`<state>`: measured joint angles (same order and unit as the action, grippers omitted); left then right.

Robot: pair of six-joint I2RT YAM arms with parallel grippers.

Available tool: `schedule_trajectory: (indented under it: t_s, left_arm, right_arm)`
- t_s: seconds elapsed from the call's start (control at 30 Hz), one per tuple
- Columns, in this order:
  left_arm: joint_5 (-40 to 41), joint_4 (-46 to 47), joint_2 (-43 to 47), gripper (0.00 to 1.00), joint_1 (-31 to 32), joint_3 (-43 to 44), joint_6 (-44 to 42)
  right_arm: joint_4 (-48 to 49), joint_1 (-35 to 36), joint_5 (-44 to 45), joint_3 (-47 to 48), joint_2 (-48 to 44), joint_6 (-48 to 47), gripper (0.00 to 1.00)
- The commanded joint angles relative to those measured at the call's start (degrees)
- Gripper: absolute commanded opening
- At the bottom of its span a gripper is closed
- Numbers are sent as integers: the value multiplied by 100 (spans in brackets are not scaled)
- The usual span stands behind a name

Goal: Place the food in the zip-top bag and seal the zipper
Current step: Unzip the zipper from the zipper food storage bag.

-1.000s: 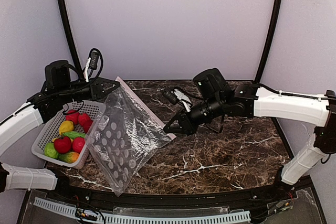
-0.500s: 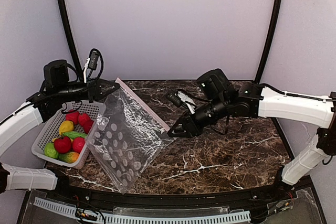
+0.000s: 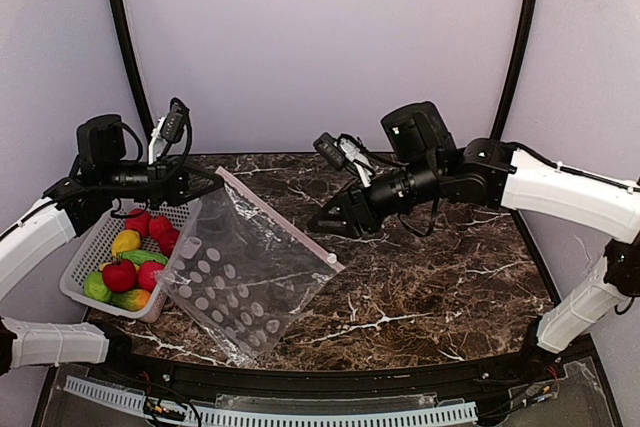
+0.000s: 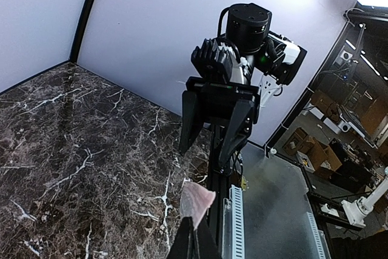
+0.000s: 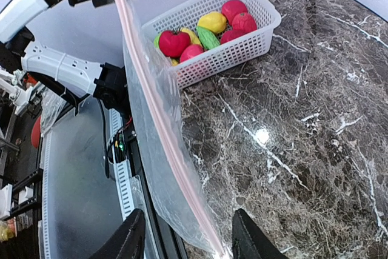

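Note:
The zip-top bag (image 3: 240,277), clear with white dots, hangs slanted from its upper left corner. My left gripper (image 3: 208,183) is shut on that corner, whose pink tip (image 4: 197,201) pokes out past the pinched left gripper (image 4: 194,227). The pink zipper (image 3: 280,219) runs down to a white slider (image 3: 331,259) near the table. My right gripper (image 3: 318,225) hovers just above that end, open and off the bag. In the right wrist view the zipper (image 5: 151,107) passes between the spread right gripper (image 5: 188,241) without contact. The food (image 3: 128,252) sits in the basket; it also shows as red, yellow and green pieces (image 5: 200,31).
The white mesh basket (image 3: 75,282) stands at the table's left edge, right beside the bag (image 5: 157,174). The same basket (image 5: 254,34) lies ahead of the right wrist. Dark marble table (image 3: 440,287) spreads to the right. A black frame post (image 3: 515,47) rises behind the right arm.
My right gripper has opened, let go of the zipper edge and drawn back up and to the right. The bag's free corner has dropped toward the table. The left gripper shifted slightly left.

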<state>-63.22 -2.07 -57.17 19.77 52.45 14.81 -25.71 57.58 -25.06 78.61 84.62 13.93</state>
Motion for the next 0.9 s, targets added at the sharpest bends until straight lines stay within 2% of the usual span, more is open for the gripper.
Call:
schedule_trajectory:
  t_s: [0.0, 0.17, 0.43, 0.87]
  left_arm:
    - [-273, -146, 214, 1, -26, -94, -95]
    - [-265, -121, 243, 1, -25, -93, -55]
    - [-304, -86, 224, 1, -26, -85, 38]
    - [-296, -48, 191, 1, -26, -85, 49]
  right_arm:
    - [200, 77, 182, 266, 84, -154, 44]
    - [217, 134, 162, 415, 346, -286, 35]
    - [314, 185, 172, 506, 591, -424, 28]
    - [430, 170, 36, 701, 774, -574, 24]
